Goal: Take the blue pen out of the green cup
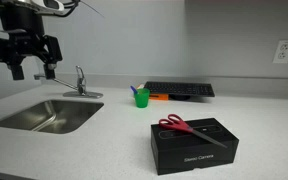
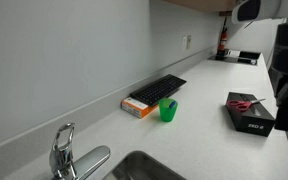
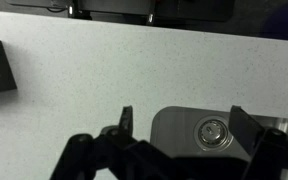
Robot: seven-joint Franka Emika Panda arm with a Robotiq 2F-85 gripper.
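Observation:
The green cup (image 1: 141, 98) stands on the counter in front of the keyboard, and the blue pen (image 1: 136, 89) sticks out of it, leaning left. The cup also shows in an exterior view (image 2: 168, 110), where the pen can be seen too. My gripper (image 1: 34, 68) hangs open and empty high above the sink and faucet, far to the left of the cup. In the wrist view the two fingers (image 3: 184, 125) are spread apart over the sink and the counter beside it. Cup and pen are out of the wrist view.
A black box (image 1: 194, 145) with red-handled scissors (image 1: 184, 125) on it sits at the front of the counter. An orange object (image 1: 159, 96) and a black keyboard (image 1: 179, 89) lie behind the cup. Sink (image 1: 49, 115) and faucet (image 1: 81, 80) lie below the gripper.

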